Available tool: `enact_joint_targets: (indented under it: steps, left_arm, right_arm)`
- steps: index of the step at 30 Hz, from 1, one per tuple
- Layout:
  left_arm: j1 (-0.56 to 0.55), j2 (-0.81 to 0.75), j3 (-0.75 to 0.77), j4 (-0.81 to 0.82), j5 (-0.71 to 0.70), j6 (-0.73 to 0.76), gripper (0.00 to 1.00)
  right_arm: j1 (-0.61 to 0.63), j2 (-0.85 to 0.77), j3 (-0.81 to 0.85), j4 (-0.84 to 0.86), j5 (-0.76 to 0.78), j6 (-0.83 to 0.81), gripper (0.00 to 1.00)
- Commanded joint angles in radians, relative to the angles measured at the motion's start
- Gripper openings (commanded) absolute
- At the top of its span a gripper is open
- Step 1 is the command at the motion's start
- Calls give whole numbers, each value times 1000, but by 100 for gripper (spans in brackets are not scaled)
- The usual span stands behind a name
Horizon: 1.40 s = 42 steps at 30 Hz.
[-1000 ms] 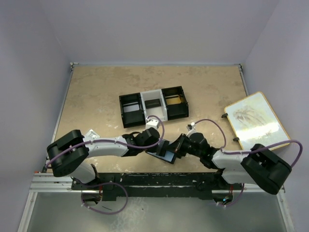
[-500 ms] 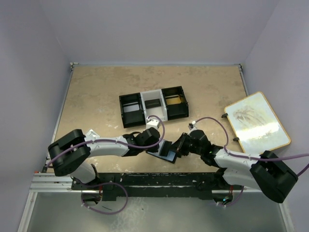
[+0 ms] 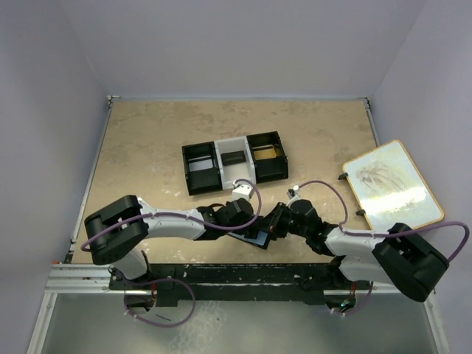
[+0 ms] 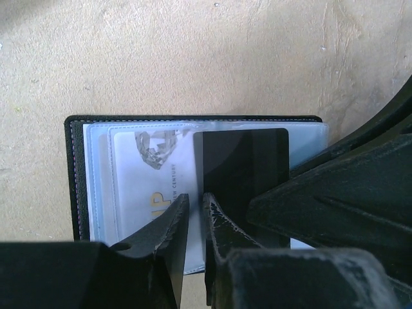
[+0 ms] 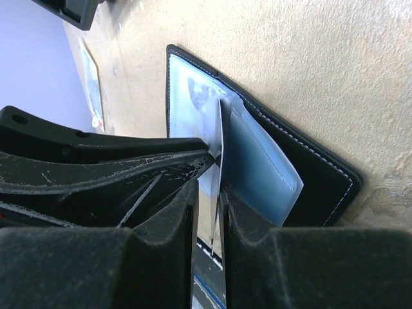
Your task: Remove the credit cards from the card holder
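The black card holder (image 3: 257,238) lies open on the table between both grippers. In the left wrist view its clear pale-blue sleeves (image 4: 100,187) hold a white printed card (image 4: 151,174) and a dark credit card (image 4: 244,164). My left gripper (image 4: 195,209) is nearly closed, its narrow gap on the dark card's left edge. My right gripper (image 5: 209,212) is shut on the dark card, which stands up edge-on from the holder (image 5: 322,174). The left gripper's fingers (image 5: 129,167) press in beside it. From above, the left gripper (image 3: 247,225) and right gripper (image 3: 273,225) meet over the holder.
A black-and-white three-compartment tray (image 3: 234,161) stands behind the grippers, with a gold card in its right compartment. A wooden-framed board (image 3: 391,184) lies at the right edge. The table's front rail (image 3: 236,276) runs close in front of the holder.
My left gripper has slid right onto the card holder and its elbow has swung inward. The right gripper has stayed on the holder while its arm shifted slightly.
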Motion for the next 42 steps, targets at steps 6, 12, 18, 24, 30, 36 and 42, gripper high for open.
enact_joint_targets:
  steps: [6, 12, 18, 24, 30, 36, 42]
  left_arm:
    - [-8, 22, -18, -119, -42, 2, 12]
    - [-8, 26, -10, -121, -44, 2, 12]
    - [-8, 15, -10, -135, -54, 1, 11]
    - [-8, -17, -26, -140, -79, -8, 12]
    - [-8, -24, -26, -137, -89, -17, 11]
    - [-8, -84, -27, -136, -110, -31, 14]
    - [-7, -217, -26, -178, -155, -30, 24]
  right_arm:
    - [3, 24, 15, 84, -21, 3, 20]
    - [8, 82, 27, 107, -49, -57, 15]
    - [9, 143, 20, 171, -46, -32, 8]
    - [9, 28, 46, 12, 30, -55, 0]
    - [9, -76, 54, -137, 53, -95, 0]
    - [9, -192, 55, -217, 60, -141, 0]
    - [9, -320, 60, -227, 109, -219, 0]
